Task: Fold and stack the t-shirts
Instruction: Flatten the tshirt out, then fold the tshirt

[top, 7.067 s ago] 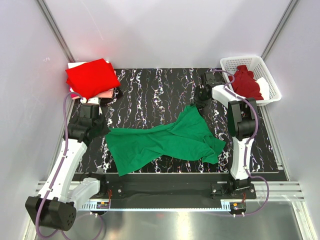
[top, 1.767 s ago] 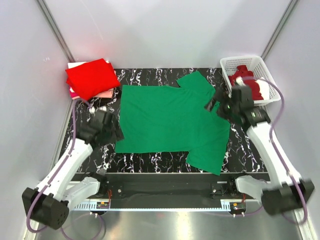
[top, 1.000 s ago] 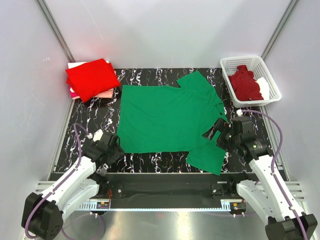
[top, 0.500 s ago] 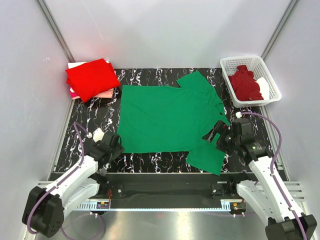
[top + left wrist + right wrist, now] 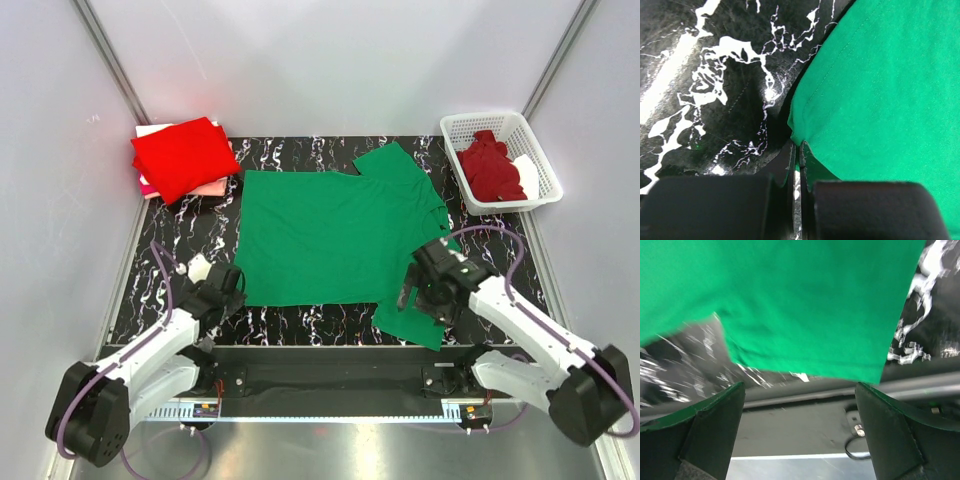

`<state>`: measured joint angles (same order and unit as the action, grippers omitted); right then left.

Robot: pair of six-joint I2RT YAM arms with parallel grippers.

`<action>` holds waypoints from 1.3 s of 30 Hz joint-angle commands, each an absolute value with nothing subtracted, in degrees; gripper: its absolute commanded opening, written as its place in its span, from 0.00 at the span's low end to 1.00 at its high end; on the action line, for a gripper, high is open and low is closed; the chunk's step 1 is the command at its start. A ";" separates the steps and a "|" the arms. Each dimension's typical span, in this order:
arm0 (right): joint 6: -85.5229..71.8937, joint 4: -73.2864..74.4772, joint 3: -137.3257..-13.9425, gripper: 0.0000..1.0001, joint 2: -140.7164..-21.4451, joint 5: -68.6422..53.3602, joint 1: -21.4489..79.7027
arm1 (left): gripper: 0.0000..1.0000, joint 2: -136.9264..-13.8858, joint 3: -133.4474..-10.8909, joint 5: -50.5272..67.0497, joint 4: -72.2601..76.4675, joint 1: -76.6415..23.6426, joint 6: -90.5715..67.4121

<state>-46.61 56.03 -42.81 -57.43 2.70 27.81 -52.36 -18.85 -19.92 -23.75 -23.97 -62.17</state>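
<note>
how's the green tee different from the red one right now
The emerald green cotton t-shirt lies spread flat mid-table; the bright red cotton t-shirt is folded atop a pink pile at the far left corner. The left tool is shut on the green one's near corner; no tool touches the red one. Both are plain, solid-coloured.

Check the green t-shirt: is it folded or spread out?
Spread out: the green t-shirt lies flat and opened, both sleeves showing, no fold made yet.
</note>
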 commanded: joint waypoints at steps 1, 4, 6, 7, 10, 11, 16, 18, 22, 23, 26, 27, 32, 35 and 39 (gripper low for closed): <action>-53.77 62.13 -44.12 0.97 -59.94 10.80 36.45 | 0.00 -50.63 -17.32 -23.12 -24.87 -24.08 -61.79; -59.05 62.49 -43.07 0.94 -60.29 11.87 43.50 | 0.00 -48.87 -17.66 -23.73 -26.27 -24.08 -61.70; -59.85 60.30 -41.23 0.92 -61.08 10.72 43.42 | 0.00 -46.86 -18.98 -24.34 -29.16 -23.30 -61.44; -59.68 59.42 -40.79 0.91 -61.95 10.81 43.50 | 0.00 -45.80 -19.59 -24.43 -30.31 -22.77 -60.83; -57.66 55.21 -40.87 0.91 -66.70 9.94 43.51 | 0.00 -41.23 -21.79 -23.21 -33.57 -17.51 -57.40; -57.31 54.41 -40.96 0.90 -68.71 9.24 43.51 | 0.00 -40.35 -22.32 -22.51 -33.92 -15.66 -56.09; -57.13 52.56 -41.05 0.86 -69.61 8.00 43.51 | 0.00 -41.04 -23.29 -14.34 -31.65 -3.78 -48.00; -57.74 53.08 -39.30 0.85 -68.82 7.04 43.51 | 0.00 -44.01 -23.20 -12.58 -30.16 -3.69 -47.90; -60.03 53.35 -35.16 0.72 -63.83 5.72 44.38 | 0.00 -45.88 -21.89 -11.87 -27.95 -3.69 -48.16; -60.20 53.26 -34.90 0.72 -63.55 5.28 44.47 | 0.00 -45.88 -21.71 -11.78 -27.60 -3.69 -48.25; -58.98 51.95 -34.80 0.69 -66.08 4.05 45.18 | 0.00 -45.97 -21.62 -11.60 -27.07 -3.69 -48.43; -58.45 51.33 -34.89 0.66 -67.31 3.87 45.26 | 0.00 -46.23 -21.71 -11.17 -27.07 -3.69 -48.34; -56.34 48.25 -35.60 0.52 -70.93 4.83 45.44 | 0.00 -45.88 -21.45 -11.07 -26.81 -3.69 -48.08; -55.99 47.46 -36.12 0.57 -71.71 5.71 45.61 | 0.00 -46.14 -21.36 -10.72 -26.28 -3.69 -48.25; -55.55 47.64 -38.40 0.60 -75.05 7.03 46.23 | 0.00 -46.23 -21.62 -10.46 -26.37 -3.69 -48.08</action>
<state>-56.21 48.80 -35.64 -73.32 4.80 45.41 -46.24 -21.50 -11.60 -28.91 -3.99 -49.04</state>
